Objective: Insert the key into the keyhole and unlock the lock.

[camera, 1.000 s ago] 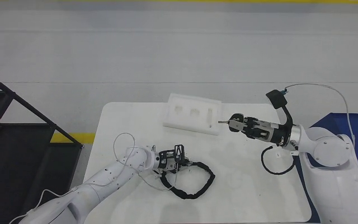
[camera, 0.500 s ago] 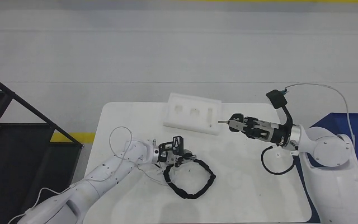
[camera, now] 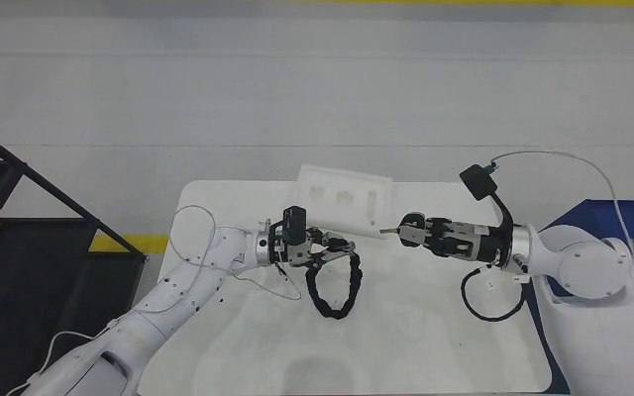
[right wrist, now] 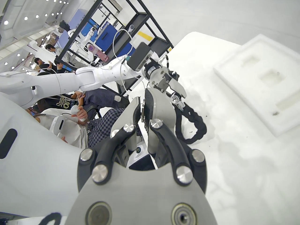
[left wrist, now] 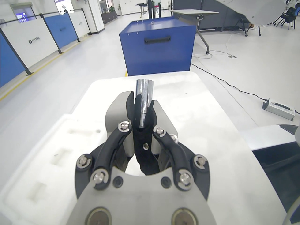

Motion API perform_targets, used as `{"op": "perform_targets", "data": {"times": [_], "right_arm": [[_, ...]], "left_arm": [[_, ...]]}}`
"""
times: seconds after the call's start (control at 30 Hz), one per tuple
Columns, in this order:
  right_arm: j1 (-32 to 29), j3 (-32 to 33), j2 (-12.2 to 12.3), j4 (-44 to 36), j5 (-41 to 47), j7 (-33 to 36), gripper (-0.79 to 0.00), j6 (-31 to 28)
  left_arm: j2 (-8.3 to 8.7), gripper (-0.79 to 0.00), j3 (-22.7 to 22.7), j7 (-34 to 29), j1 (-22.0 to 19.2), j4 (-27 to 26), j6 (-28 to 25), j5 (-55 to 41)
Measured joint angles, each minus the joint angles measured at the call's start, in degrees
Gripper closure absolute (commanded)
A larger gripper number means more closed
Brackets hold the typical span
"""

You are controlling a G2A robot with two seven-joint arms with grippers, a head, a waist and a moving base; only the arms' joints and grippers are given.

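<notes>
My left gripper [camera: 325, 244] [left wrist: 140, 111] is shut on the lock [left wrist: 143, 99], a black body with a chrome cylinder end pointing away from the wrist. The lock's black cable loop [camera: 333, 287] [right wrist: 191, 120] hangs down to the white table [camera: 446, 337]. My right gripper [camera: 400, 230] [right wrist: 141, 108] is shut on the key [camera: 387, 232], whose thin metal tip points toward the lock. A short gap separates the key tip from the lock's chrome end [right wrist: 174, 99]. The two grippers face each other above the table's middle.
A white foam tray [camera: 342, 198] [right wrist: 262, 76] [left wrist: 46, 165] with moulded recesses lies at the table's far side, just behind both grippers. A black rack [camera: 40, 267] stands off the table's left edge and a blue cabinet [left wrist: 157, 47] off its right.
My left gripper has lifted the lock and carried it toward the table's middle and the tray; the cable loop now trails below it. My right gripper has shifted left toward the lock with the key.
</notes>
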Motion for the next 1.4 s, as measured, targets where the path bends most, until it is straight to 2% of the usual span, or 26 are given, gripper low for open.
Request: {"op": "perform_targets", "data": {"times": [0.23, 0.5, 0.57, 0.67, 1.03, 1.2, 1.3, 1.4], "right_arm": [[-0.8, 1.2, 0.8, -5.0, 0.5, 0.3, 0.000, 9.6], [-3.0, 0.1, 1.5, -9.2, -7.6, -3.5, 0.000, 16.6], [-3.4, -0.3, 1.7, -9.9, -10.1, -5.2, 0.000, 17.7], [-3.5, -0.5, 1.7, -10.0, -11.2, -5.8, 0.000, 18.0], [-3.5, -0.5, 1.7, -9.9, -11.0, -5.7, 0.000, 18.0], [-4.0, -1.0, 1.8, -9.4, -8.9, -7.3, 0.000, 18.6], [-3.3, -1.2, 2.0, -9.9, -7.6, -5.9, 0.000, 19.5], [-2.6, -1.9, 2.3, -11.1, -7.9, -4.4, 0.000, 20.5]], "left_arm": [[-0.54, 0.000, -1.7, 4.2, -0.6, -2.9, 2.1, -1.0], [-1.41, 0.000, -1.8, 9.5, -1.0, -3.5, 4.4, 1.0], [-1.71, 0.000, -1.7, 10.0, -1.2, -3.6, 6.4, 2.6], [-1.94, 0.000, -1.5, 9.6, -1.3, -3.9, 9.3, 4.9], [-1.92, 0.000, -1.5, 9.5, -1.3, -3.9, 9.2, 4.8], [-2.01, 0.000, -2.5, 8.1, 0.9, -3.8, 11.0, 2.2], [-2.28, 0.000, -2.0, 10.4, 0.9, -2.7, 11.7, 4.1], [-2.47, 0.000, -0.5, 14.5, 0.4, -1.4, 14.1, 11.3]]}}
